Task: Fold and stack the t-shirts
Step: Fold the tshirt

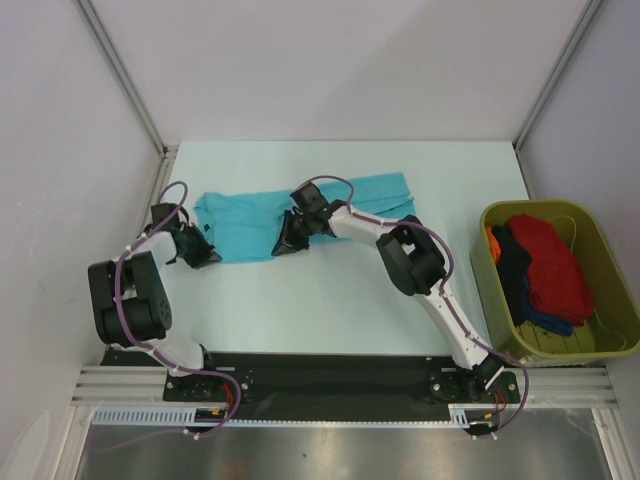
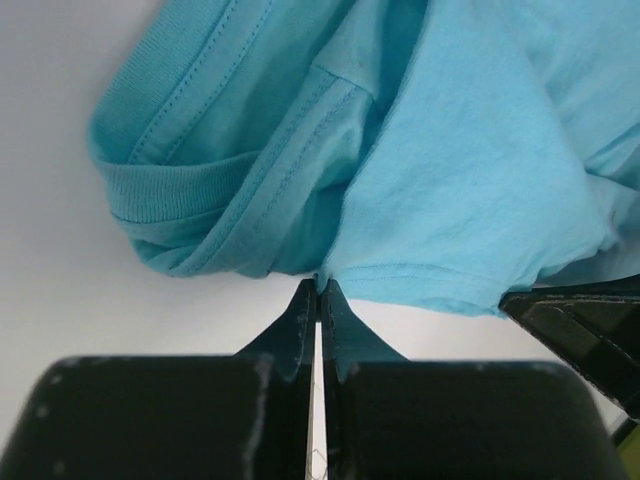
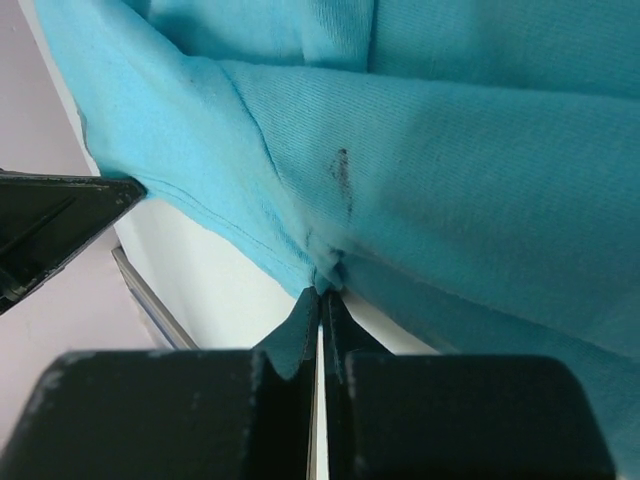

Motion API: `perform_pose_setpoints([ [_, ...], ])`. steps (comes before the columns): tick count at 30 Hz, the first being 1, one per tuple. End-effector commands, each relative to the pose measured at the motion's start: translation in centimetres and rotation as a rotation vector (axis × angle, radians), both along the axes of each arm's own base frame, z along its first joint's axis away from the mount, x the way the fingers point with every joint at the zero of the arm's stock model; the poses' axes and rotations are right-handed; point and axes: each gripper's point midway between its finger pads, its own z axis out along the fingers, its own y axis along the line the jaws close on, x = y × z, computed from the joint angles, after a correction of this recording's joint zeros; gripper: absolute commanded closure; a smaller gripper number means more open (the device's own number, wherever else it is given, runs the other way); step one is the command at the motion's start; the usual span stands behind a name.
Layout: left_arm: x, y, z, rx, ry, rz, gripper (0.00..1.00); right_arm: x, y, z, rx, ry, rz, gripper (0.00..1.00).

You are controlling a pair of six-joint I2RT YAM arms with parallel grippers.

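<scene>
Top view: the turquoise shirt (image 1: 240, 225) lies spread across the far middle of the table (image 1: 350, 310). The left gripper (image 1: 200, 252) is at its left end and the right gripper (image 1: 288, 240) at its near edge.

Left wrist: the fingers (image 2: 296, 325) are pressed together, pinching the hem.

Right wrist: the same thin pinch (barely past the edge).

Lifting both hands level and together should keep the hem from slipping.

Count: one shirt out and one tub (image 1: 620, 300), holding a red shirt (image 1: 550, 265), a dark blue shirt (image 1: 515, 272) and a sliver of an orange shirt (image 1: 491, 240).
</scene>
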Motion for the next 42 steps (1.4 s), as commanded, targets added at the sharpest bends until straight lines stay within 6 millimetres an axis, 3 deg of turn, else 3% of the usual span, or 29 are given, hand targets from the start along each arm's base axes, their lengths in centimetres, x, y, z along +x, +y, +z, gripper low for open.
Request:
perform_pose_setpoints([
  [1, 1.6, 0.5, 3.5, 0.01, -0.086, 0.01, 1.0, 1.2, 0.5, 2.8, 0.052, -0.043, 0.011, 1.0],
  [5, 2.3, -0.1, 5.9, -0.032, -0.133, 0.035, 1.0, 2.6, 0.3, 5.6, 0.11, -0.095, 0.019, 1.0],
  [6, 2.9, 0.0, 6.6, -0.042, -0.155, 0.049, 1.0, 3.8, 0.3, 7.1, 0.134, -0.131, 0.016, 1.0],
  [9, 4.9, 0.2, 8.0, -0.061, -0.193, 0.061, 1.0, 5.6, -0.6, 7.3, 0.138, -0.142, 0.015, 1.0],
  [10, 5.5, 0.3, 8.1, -0.064, -0.194, 0.063, 1.0, 6.5, -0.4, 8.5, 0.166, -0.167, 0.014, 1.0],
  [12, 7.0, 0.5, 8.4, -0.078, -0.203, 0.07, 1.0, 7.6, -0.7, 8.0, 0.181, -0.156, 0.001, 1.0],
  [14, 8.3, 0.5, 8.9, -0.1, -0.228, 0.078, 1.0, 9.5, -1.1, 8.8, 0.219, -0.179, -0.025, 1.0],
  [16, 9.9, 0.7, 9.0, -0.115, -0.25, 0.081, 1.0, 10.9, -1.6, 7.5, 0.227, -0.167, -0.039, 1.0],
  [18, 11.1, 0.8, 9.2, -0.13, -0.263, 0.089, 1.0, 11.7, -1.5, 8.2, 0.262, -0.168, -0.043, 1.0],
  [19, 11.6, 1.0, 8.4, -0.134, -0.251, 0.094, 1.0, 12.2, -1.6, 7.6, 0.274, -0.169, -0.049, 1.0],
  [24, 13.2, 1.7, 8.2, -0.123, -0.254, 0.116, 1.0, 13.5, -1.7, 7.4, 0.325, -0.172, -0.054, 1.0],
  [29, 13.5, 2.3, 8.2, -0.092, -0.253, 0.134, 1.0, 14.0, -1.9, 6.4, 0.338, -0.161, -0.062, 1.0],
  [37, 13.4, 3.2, 8.1, -0.044, -0.235, 0.149, 1.0, 14.8, -1.7, 7.3, 0.38, -0.17, -0.084, 0.96],
  [42, 14.5, 3.1, 7.5, -0.066, -0.239, 0.141, 1.0, 15.8, -1.7, 7.6, 0.406, -0.16, -0.124, 0.92],
])
